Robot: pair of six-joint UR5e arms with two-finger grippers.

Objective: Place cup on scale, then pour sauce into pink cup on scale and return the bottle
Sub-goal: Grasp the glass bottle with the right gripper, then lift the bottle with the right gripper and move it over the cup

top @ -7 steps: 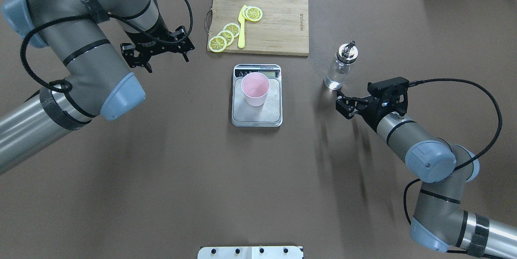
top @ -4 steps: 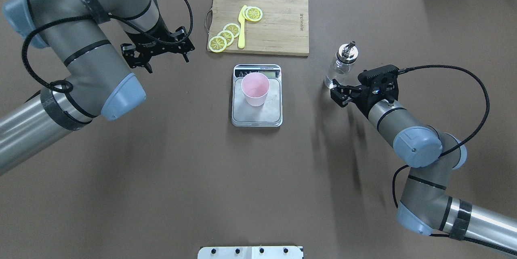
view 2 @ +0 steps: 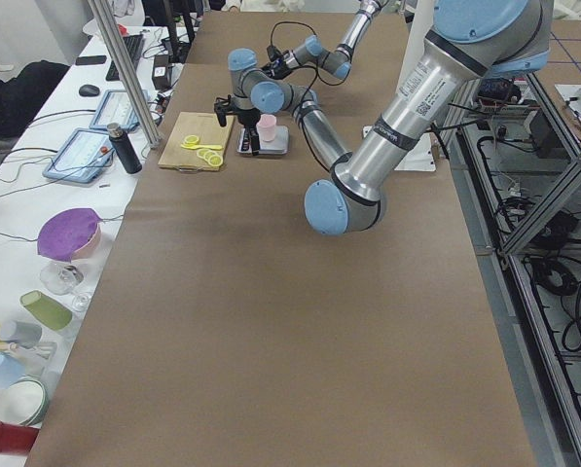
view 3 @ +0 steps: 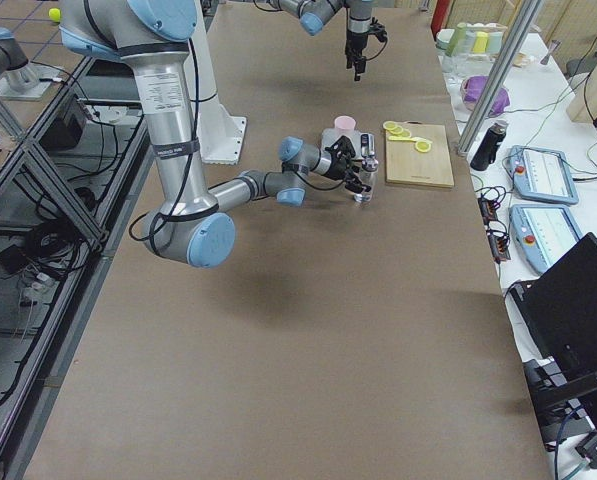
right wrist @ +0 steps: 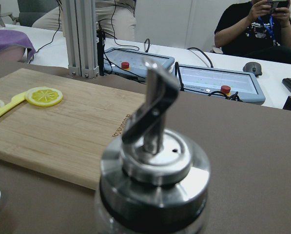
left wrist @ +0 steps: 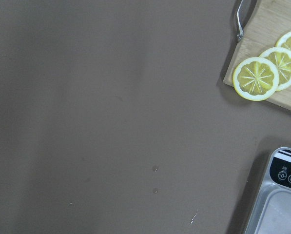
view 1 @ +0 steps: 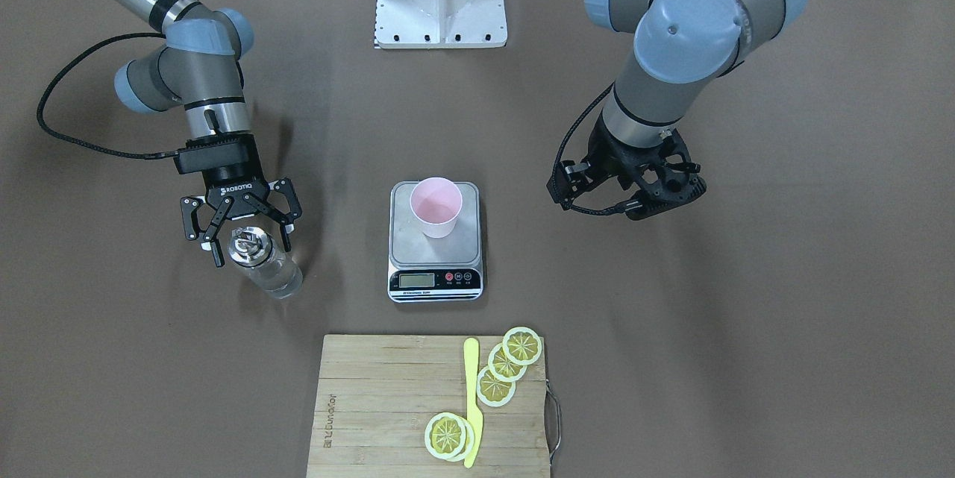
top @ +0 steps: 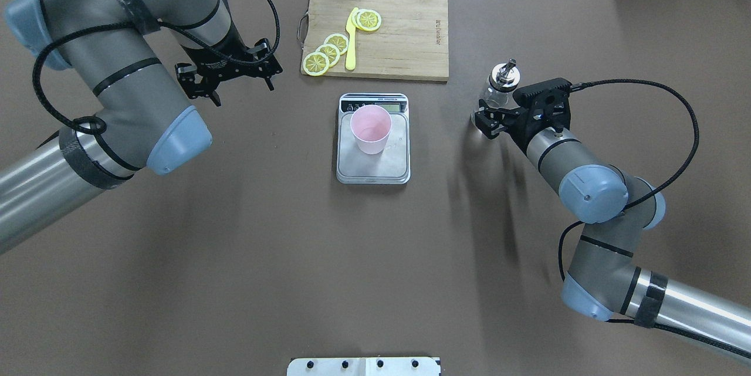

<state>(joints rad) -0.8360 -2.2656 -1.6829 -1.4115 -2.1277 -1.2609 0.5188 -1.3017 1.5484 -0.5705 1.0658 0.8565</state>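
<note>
Bottle (right wrist: pixel 154 178) base beyond wrist view's edge

We read "ROBOTIQ" in white letters on the black body of the right gripper (view 1: pixel 251 245) in the front-facing view. On the scale (left wrist: pixel 281 207), the left wrist camera showed us a "0" and an "M" on two round buttons. We could not read the print above them. The brand mark burned into the cutting board (top: pixel 410 6) stayed illegible to us.

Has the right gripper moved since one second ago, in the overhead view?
Yes. Measured against the standing bottle, the right gripper has moved forward, away from the robot's base, and its open fingers now flank the bottle.
</note>
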